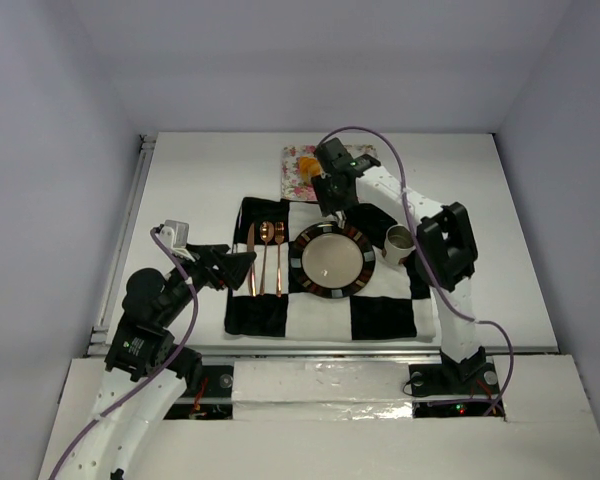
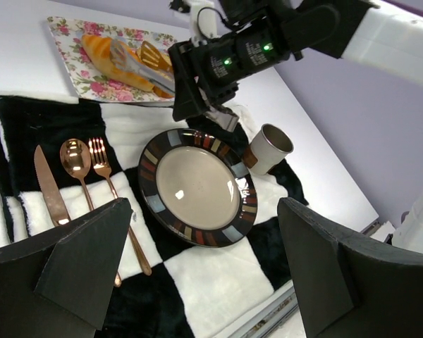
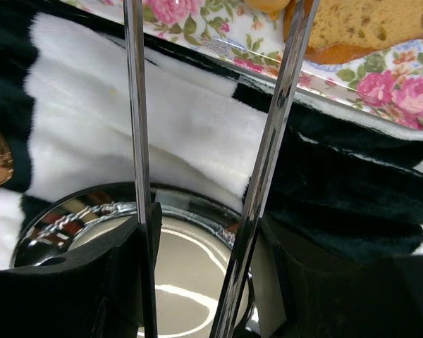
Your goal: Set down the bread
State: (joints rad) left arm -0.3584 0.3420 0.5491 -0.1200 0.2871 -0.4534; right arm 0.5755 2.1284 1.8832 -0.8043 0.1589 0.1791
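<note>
tongs [image 3: 136, 105] clamped in right pincer [image 1: 331, 200], tips at bread [image 3: 352, 24]; left pincer [image 2: 204, 239] open.

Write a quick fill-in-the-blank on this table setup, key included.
1. The bread lies on a ____-patterned tray.
2. The right gripper has its jaws clamped on metal ____.
3. Between the knife and the fork lies the ____.
4. The left gripper has its jaws ____, nothing between them.

Missing words: floral; tongs; spoon; open.
</note>
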